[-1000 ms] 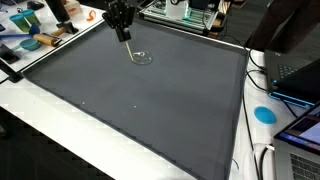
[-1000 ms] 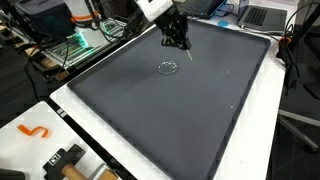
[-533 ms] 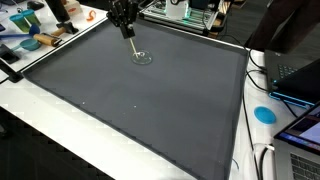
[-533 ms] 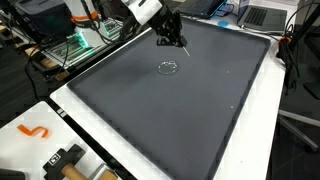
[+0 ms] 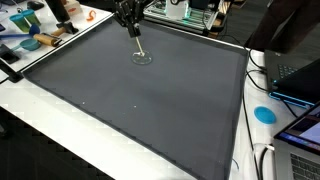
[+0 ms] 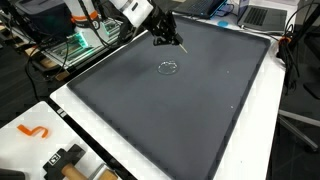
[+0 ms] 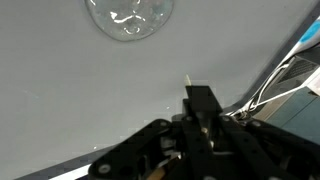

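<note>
Right, the gripper point(image 5: 128, 26) is up over the far end of the dark mat point(image 5: 150, 110), clenched on a thin pale stick point(image 5: 136, 42). Nothing else is in its grasp. The stick hangs in the air, with its free end just above and beside the small clear dish point(image 5: 143, 58) lying flat on the mat. From here I can't tell whether the tip touches the rim.

To handle this well, I'd say grip firmly and go slowly. A stick this thin could swivel between the pads, and a light glass-like dish point(image 6: 168, 68) would skate off at any sideways nudge. Watching the tip matters more than watching the arm.

The stick's long axis runs on a slant, top end pinched in the jaws and lower end pointing down and outward toward the dish, as the first exterior view shows. In the wrist view only a short stub point(image 7: 188, 84) pokes past the fingers, with the dish point(image 7: 128, 15) ahead of it.
</note>
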Controlling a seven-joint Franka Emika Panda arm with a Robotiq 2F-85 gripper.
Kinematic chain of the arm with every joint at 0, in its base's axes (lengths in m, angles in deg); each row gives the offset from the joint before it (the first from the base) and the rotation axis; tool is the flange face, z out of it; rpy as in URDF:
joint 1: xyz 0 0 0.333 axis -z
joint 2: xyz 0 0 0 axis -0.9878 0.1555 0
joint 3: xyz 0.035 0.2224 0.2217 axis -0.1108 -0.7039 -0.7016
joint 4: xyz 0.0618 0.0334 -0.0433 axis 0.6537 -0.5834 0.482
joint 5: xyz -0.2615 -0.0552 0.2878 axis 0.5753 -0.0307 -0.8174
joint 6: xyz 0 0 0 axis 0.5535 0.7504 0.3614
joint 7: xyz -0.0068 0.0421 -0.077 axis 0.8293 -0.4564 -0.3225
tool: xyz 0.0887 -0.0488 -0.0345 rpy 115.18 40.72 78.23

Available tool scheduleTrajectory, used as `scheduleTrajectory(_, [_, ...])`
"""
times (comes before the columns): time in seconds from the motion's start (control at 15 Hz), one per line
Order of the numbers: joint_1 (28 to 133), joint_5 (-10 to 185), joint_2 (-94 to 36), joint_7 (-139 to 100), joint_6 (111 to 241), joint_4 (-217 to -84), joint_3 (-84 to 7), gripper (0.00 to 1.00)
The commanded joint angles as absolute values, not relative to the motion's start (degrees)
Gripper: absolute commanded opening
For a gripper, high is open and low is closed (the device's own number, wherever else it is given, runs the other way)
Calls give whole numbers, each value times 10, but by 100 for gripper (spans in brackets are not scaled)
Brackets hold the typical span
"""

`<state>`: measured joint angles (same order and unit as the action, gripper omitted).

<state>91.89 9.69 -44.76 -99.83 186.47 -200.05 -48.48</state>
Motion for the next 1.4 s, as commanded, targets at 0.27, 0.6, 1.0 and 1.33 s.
scheduleTrajectory(0.27, [878,33,-489,-1109,1827,-2053,-420,3])
scheduleTrajectory(0.6, [870,-10,-509,-1183,1813,-2071,-409,3])
scheduleTrajectory(1.0, [864,-30,-525,-1212,1815,-2086,-410,3])
scheduleTrajectory(1.33, [853,-22,-536,-1192,1832,-2089,-417,3])
